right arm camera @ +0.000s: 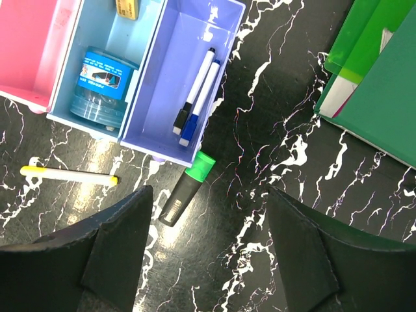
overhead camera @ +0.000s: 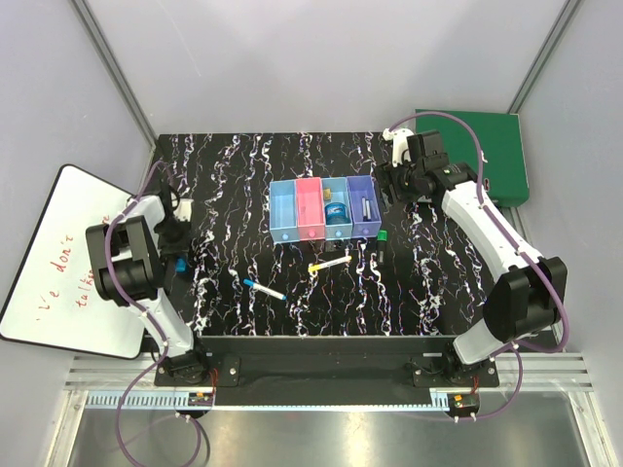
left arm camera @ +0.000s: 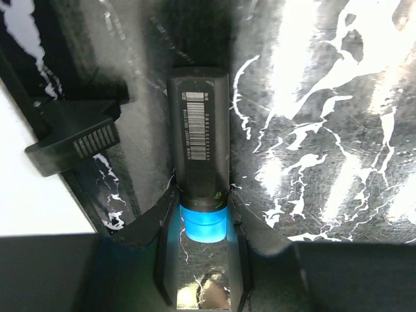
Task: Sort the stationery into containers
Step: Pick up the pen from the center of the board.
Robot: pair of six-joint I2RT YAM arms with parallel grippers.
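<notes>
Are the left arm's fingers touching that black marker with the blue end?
Touching. In the left wrist view, both fingers press against the sides of the marker near its blue end, with no gap showing.

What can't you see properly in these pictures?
Top view: the left arm covers part of the red writing on the whiteboard.
Right wrist view: the top edge cuts off the yellow piece in the light blue bin.
Left wrist view: the barcode print on the blue-capped dark marker is too small.
</notes>
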